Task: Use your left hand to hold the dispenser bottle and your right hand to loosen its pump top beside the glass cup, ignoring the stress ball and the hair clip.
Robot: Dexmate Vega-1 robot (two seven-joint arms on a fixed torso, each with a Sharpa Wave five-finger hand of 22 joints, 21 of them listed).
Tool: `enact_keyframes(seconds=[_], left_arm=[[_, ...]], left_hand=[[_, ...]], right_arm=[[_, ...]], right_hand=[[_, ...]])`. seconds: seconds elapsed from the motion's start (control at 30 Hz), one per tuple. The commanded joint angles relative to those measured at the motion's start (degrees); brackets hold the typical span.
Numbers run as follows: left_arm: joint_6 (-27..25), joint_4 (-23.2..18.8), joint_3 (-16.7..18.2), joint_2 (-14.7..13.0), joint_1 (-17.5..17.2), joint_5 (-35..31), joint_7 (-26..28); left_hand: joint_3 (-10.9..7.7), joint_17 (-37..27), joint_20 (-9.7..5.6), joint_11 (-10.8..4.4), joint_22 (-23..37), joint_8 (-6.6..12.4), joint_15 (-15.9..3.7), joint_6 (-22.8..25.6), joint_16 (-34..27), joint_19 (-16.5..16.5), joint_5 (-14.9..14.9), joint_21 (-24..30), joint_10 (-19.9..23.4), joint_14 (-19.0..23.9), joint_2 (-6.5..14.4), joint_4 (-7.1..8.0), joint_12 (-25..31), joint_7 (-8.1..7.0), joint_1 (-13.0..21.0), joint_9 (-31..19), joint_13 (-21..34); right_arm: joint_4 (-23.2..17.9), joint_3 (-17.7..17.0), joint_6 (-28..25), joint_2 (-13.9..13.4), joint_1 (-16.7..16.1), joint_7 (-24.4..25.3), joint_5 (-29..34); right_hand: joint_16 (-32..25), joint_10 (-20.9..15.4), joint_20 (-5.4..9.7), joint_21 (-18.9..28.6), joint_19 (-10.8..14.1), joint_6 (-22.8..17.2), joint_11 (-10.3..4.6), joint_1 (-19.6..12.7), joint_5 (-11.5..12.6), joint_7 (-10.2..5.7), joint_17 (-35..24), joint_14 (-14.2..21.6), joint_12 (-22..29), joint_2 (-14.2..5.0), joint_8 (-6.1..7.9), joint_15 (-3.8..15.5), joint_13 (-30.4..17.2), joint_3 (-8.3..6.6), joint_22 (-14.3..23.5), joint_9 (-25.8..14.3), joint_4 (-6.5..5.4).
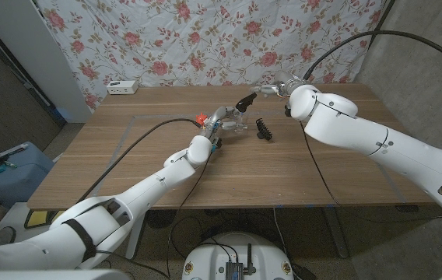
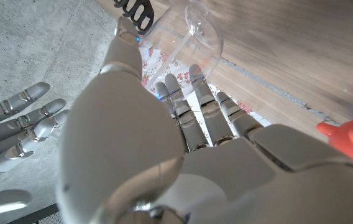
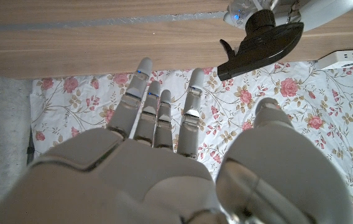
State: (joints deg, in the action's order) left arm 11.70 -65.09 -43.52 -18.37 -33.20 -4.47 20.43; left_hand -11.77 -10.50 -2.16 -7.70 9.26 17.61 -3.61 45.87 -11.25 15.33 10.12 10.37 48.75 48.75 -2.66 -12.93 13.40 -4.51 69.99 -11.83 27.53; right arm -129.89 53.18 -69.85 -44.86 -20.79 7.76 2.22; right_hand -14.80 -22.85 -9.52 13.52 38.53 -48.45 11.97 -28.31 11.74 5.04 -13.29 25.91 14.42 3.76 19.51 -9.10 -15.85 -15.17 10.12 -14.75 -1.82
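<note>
Centrally on the wooden table [image 1: 128, 167], the left hand [image 1: 222, 124] grasps the dispenser bottle [image 1: 234, 117], tilted, its black pump top [image 1: 245, 100] pointing up-right toward the right hand [image 1: 275, 89] (fingers spread, holding nothing); the hair clip [image 1: 264, 129] lies just beside.

Head camera looks down over the table [image 1: 283, 167]; wrist cameras close behind hands.

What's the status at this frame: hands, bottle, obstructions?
Left hand grips dispenser bottle. Right hand open, off the black pump top. Hair clip lies beside bottle, not blocking.
</note>
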Motion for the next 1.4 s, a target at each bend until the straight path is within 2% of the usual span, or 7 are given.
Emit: enact_keyframes(seconds=[0.03,0.33,0.73,1.4], left_arm=[[0.33,0.83,-0.30,0.43,0.41,-0.16,0.30],[-1.00,-0.10,-0.33,0.26,0.20,-0.11,0.19],[-0.96,-0.12,-0.37,0.15,0.26,-0.08,0.10],[-2.04,-1.51,-0.47,-0.21,-0.09,-0.14,-0.27]], left_hand=[[-4.87,-0.16,-6.29,-1.63,0.11,0.10,-7.19,4.74,-0.30,0.38,0.03,0.10,2.21,2.85,7.51,4.25,0.14,0.12,-6.26,-0.34,0.65],[-4.90,-0.20,-6.23,-1.55,0.11,0.05,-7.05,4.70,-0.28,0.34,0.00,0.07,2.18,2.71,7.59,4.30,0.10,0.00,-6.29,-0.35,0.69],[-4.99,-0.20,-6.17,-1.65,0.11,-0.01,-7.19,4.66,-0.31,0.32,-0.02,0.05,2.08,2.76,7.62,4.27,0.00,0.03,-6.20,-0.36,0.71],[-5.06,-0.20,-6.07,-1.58,0.11,-0.05,-7.16,4.72,-0.33,0.29,-0.04,0.03,2.16,2.79,7.69,4.33,-0.04,0.06,-6.22,-0.38,0.76]], right_arm=[[0.12,1.38,-0.61,0.73,0.45,1.69,-0.39],[1.88,1.21,1.98,2.08,-0.04,1.75,-1.41],[4.26,1.71,3.15,3.67,0.28,1.69,-1.39],[6.36,2.69,3.82,4.94,0.64,1.64,0.02]], right_hand=[[-0.08,-0.87,-0.13,-0.38,0.61,-0.92,-0.15,0.68,0.43,0.19,-0.14,0.63,0.04,0.03,0.53,-0.10,-0.11,0.13,0.00,-0.20,-0.42],[-0.03,-1.04,-0.21,-0.54,0.68,-1.62,-0.12,1.93,0.39,-0.15,-0.16,0.75,-0.02,-0.12,0.85,-0.13,-0.12,0.40,0.00,-0.34,-0.88],[0.17,-0.88,-0.32,-0.84,0.48,-0.69,-0.09,2.91,0.44,-0.09,-0.12,0.63,-0.24,-0.27,0.42,-0.09,-0.14,0.53,0.00,-0.35,-1.12],[1.01,0.61,-0.79,-1.64,-0.60,0.17,0.21,2.43,0.82,-0.31,0.21,-0.39,-1.14,-0.61,-0.21,-0.64,-0.15,-0.19,-0.02,-0.02,-0.19]])
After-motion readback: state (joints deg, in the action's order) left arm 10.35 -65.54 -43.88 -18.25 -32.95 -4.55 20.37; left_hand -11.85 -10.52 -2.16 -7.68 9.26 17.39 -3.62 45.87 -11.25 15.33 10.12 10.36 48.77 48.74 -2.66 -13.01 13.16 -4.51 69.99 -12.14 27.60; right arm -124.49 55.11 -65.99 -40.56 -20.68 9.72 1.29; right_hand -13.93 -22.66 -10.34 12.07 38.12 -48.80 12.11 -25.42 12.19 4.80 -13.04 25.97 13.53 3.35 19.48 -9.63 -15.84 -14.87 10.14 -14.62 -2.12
